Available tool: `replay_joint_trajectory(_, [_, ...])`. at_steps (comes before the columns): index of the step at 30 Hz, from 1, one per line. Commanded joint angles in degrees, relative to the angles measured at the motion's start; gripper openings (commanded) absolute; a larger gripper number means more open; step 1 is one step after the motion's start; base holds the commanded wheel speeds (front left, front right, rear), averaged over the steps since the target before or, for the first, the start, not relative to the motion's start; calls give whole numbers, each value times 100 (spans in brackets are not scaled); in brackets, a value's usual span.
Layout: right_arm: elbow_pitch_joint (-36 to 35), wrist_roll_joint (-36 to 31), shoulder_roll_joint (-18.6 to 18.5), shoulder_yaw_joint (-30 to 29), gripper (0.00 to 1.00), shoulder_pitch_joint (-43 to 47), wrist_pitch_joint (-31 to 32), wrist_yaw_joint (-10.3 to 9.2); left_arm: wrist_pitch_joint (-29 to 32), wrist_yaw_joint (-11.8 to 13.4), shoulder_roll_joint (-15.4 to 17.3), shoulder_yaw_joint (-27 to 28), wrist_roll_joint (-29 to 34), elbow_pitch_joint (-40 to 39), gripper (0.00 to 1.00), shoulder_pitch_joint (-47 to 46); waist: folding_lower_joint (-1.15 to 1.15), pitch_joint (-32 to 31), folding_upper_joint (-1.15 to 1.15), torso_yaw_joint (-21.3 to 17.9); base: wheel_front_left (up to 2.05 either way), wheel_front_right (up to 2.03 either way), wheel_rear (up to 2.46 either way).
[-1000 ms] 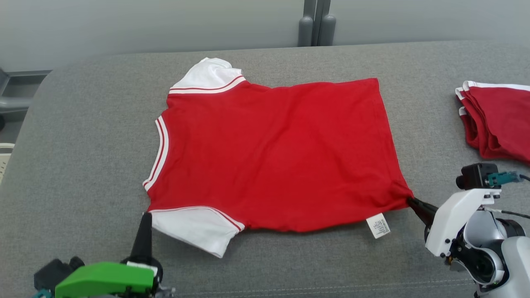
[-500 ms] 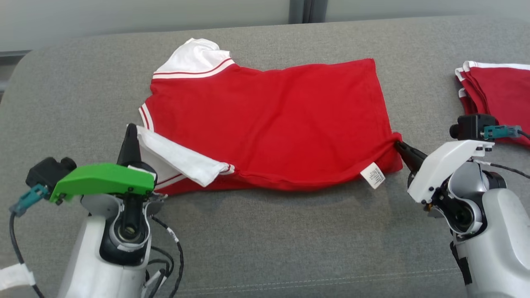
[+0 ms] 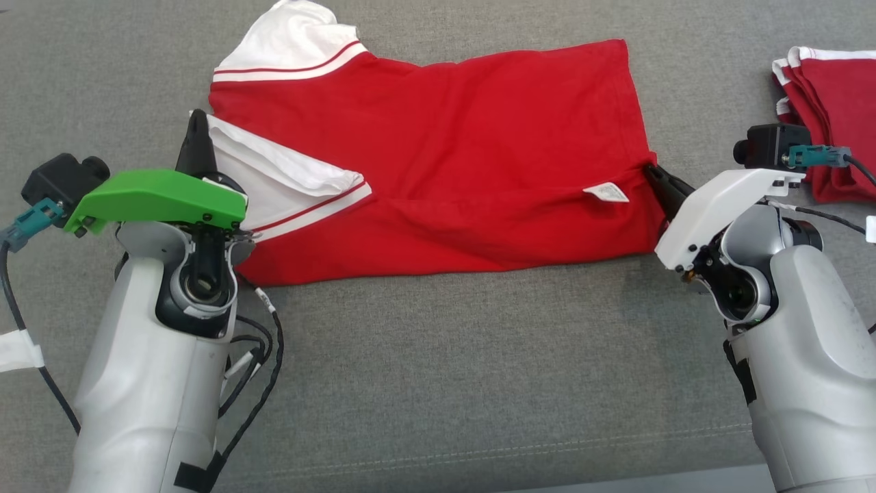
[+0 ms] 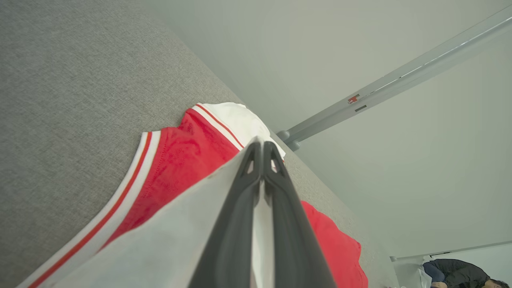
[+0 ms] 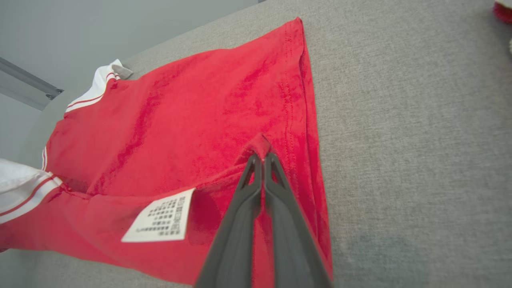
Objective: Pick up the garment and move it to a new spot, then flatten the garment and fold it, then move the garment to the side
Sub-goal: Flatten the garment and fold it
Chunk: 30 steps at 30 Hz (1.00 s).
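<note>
Left pincer [image 3: 197,120]: jaws pressed together on the white near sleeve [image 3: 274,171]. In the left wrist view, white cloth sits between the two fingers right up to the tips. Right pincer [image 3: 653,172]: closed too, pinching the near hem corner [image 5: 260,143], with red cloth bunched at its tips.

The garment [image 3: 465,137] spans from one pincer to the other. Its long axis, collar end to hem end, runs straight across between my two grips, collar end at the left pincer and hem at the right. Each arm owns its own end, so neither is nearer.

The strip I hold is doubled over the body. The care label [image 3: 606,193] faces up just inboard of the right pincer, and the sleeve lies draped inboard of the left one. The crease sits behind both tips, on my side, parallel to the long axis.

The relation that matters: the far long edge and the far sleeve [image 3: 287,41] lie ahead of both fingertips, roughly level with each other. My read is that the fold goes forward, away from me, with both pincers travelling together so the held edge lands parallel to the far edge. If one pincer leads, the crease skews.

Outboard of the right pincer, well clear of the hem, is a stack of folded red garments [image 3: 835,103]. All of it lies on the grey fabric surface [image 3: 445,356].
</note>
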Motion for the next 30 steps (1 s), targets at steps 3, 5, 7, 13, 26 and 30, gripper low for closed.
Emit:
replay_joint_trajectory(3, [246,-140,-20,-33,0,-191,-169,-1,-81,-98,13,30,40,227,0,-277,0,149,0,42,0,0,0])
replay_joint_trajectory(5, [406,-195,-9,-42,0,-283,-234,0,-107,-144,5,25,59,359,0,-387,0,190,0,54,0,0,0])
replay_joint_trajectory(7, [552,-255,-9,-62,0,-347,-306,-1,-148,-174,4,11,86,486,0,-484,0,223,0,66,0,0,0])
replay_joint_trajectory(13, [839,-320,1,-37,0,-459,-385,-1,-196,-274,-21,-29,120,736,0,-676,0,283,0,75,0,0,0])
replay_joint_trajectory(26, [1104,-160,0,154,100,-527,-646,-1,-463,-445,82,-251,445,1384,100,-1102,0,250,0,6,0,0,0])
replay_joint_trajectory(30, [925,-6,-127,242,100,-276,-610,-1,-577,-508,198,-467,710,1428,100,-945,0,114,0,32,0,0,0])
